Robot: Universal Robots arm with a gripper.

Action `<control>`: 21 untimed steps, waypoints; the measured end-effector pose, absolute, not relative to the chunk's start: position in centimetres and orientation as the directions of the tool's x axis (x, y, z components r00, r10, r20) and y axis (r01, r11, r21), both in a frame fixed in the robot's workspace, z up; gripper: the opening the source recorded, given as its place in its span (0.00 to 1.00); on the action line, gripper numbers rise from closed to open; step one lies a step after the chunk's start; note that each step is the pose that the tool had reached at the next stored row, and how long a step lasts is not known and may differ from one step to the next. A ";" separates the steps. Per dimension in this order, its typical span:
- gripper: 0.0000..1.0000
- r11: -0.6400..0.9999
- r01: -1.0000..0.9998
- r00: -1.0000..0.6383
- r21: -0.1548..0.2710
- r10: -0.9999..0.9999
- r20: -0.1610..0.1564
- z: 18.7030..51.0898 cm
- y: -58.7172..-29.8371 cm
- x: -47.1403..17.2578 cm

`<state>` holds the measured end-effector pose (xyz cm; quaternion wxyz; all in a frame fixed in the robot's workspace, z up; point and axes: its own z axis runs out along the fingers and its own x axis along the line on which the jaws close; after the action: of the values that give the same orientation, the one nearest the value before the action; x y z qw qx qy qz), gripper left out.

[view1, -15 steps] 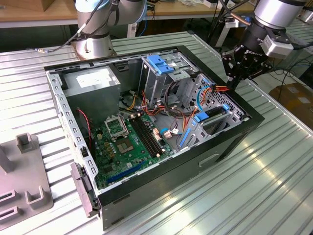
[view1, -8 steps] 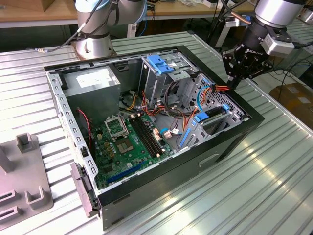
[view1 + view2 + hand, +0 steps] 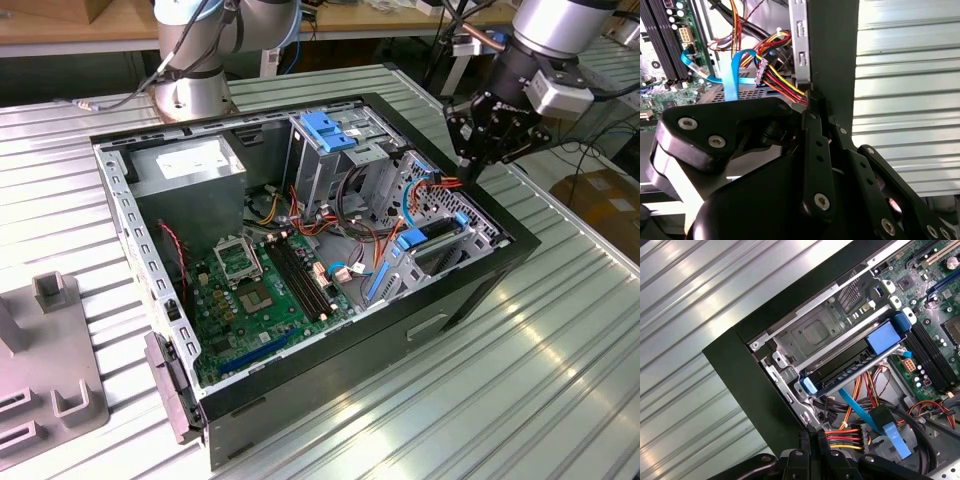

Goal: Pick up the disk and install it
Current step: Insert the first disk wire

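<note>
Black tool (image 3: pixel 469 176) at the upper right of the exterior view, hanging just over the rim of the open computer case (image 3: pixel 470 290). Fingers (image 3: pixel 816 145) pressed narrow in both wrist views, nearly together. Tips right at a bundle of red, yellow and black wires (image 3: pixel 845 437); cannot tell whether touching.

Disk (image 3: pixel 847 369) edge-on in its blue bracket, seated in the metal cage (image 3: pixel 815 332) against the case wall. In the exterior view, at centre right of the frame (image 3: pixel 435 235), below the tool and apart from it.

Blue ribbon cable (image 3: pixel 732 75) running down past the wires toward the green circuit board (image 3: pixel 260 290), which lies flat on the case floor at centre frame. Grey box (image 3: pixel 190 170) with a white sticker in the case's upper left corner.

Case resting on a ribbed metal table (image 3: pixel 560 380), stretching to the exterior view's right. Grey block fixture (image 3: pixel 50 370) at lower left, well apart from the case.
</note>
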<state>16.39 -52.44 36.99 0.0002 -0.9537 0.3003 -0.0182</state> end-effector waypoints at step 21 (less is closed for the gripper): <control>0.17 -0.758 -0.652 0.757 -0.011 -0.652 0.035 37.0 -52.4 16.0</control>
<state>15.96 -52.44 36.98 -0.0007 -0.9374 0.3478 -0.0182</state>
